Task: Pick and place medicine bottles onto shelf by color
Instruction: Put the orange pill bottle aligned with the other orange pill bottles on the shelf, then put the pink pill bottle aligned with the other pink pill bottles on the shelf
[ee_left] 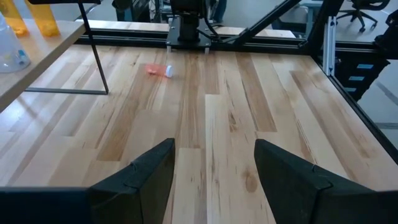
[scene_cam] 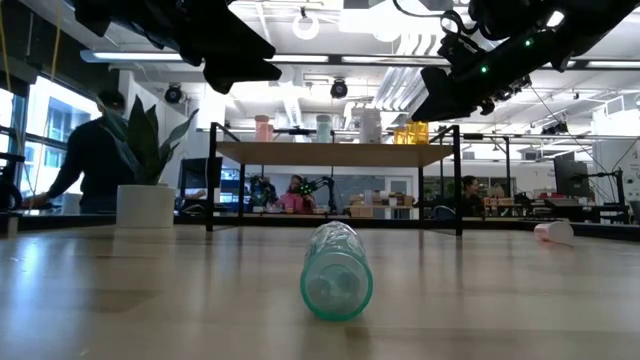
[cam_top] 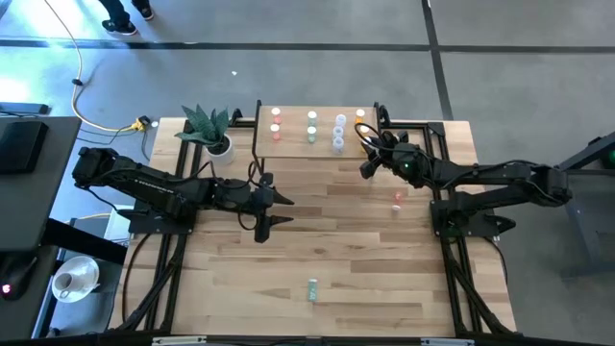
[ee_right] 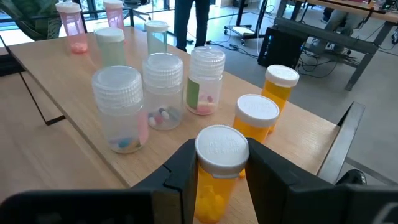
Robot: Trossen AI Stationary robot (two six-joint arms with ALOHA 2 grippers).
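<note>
The shelf stands at the table's far middle. On it stand pink, green, clear and orange medicine bottles in rows. My right gripper is at the shelf's near right corner, shut on another orange bottle with a white cap. My left gripper hangs open over the table's middle left, touching nothing. A green bottle lies on its side near the front edge. A pink bottle lies on the table at the right. My right gripper pinches the orange bottle's body just under its white cap between its two fingers, one on each side. The fingers come nearly level, slanting slightly down, from the table's right toward the shelf. The bottle is upright; its base is hidden.
A potted plant stands left of the shelf. The shelf's thin black legs reach the tabletop. Black frame rails run along the table's sides. People are in the room behind.
</note>
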